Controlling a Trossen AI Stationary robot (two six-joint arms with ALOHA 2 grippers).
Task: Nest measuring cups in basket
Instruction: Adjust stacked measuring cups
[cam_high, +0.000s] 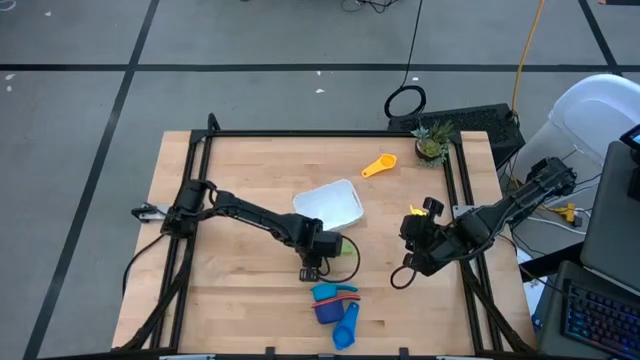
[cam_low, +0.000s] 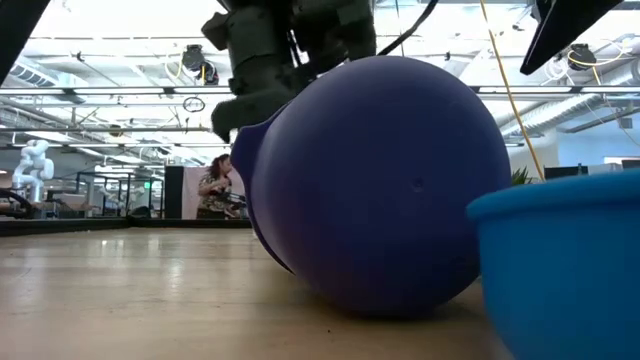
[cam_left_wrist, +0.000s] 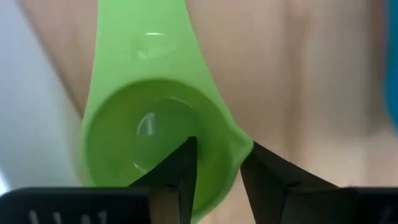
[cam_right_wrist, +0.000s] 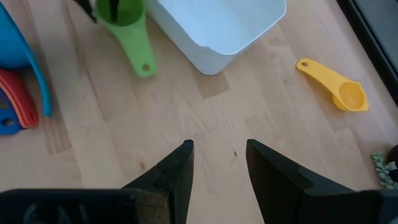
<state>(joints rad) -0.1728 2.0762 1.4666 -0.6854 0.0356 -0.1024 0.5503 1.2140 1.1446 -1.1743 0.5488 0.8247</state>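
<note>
From above, the left gripper (cam_high: 312, 262) is just beside the white basket (cam_high: 330, 204), at the green cup (cam_high: 343, 246). The yellow cup (cam_high: 379, 166) lies near the basket.

The left wrist view shows its fingers (cam_left_wrist: 177, 177) narrowly parted over the green cup's (cam_left_wrist: 155, 124) rim.

The right gripper (cam_right_wrist: 217, 165) hangs partly open, holding nothing.

- A white shallow basket (cam_high: 329, 205) is sitting tilted near the table's middle, holding nothing.
- A green measuring cup (cam_high: 345, 245) is lying just beside the basket's front corner.
- A yellow cup (cam_high: 379, 166) is lying alone toward the table's far edge.
- Dark blue (cam_high: 327, 311), orange (cam_high: 345, 296) and light blue (cam_high: 345, 328) cups are lying clustered by the front edge.
</note>
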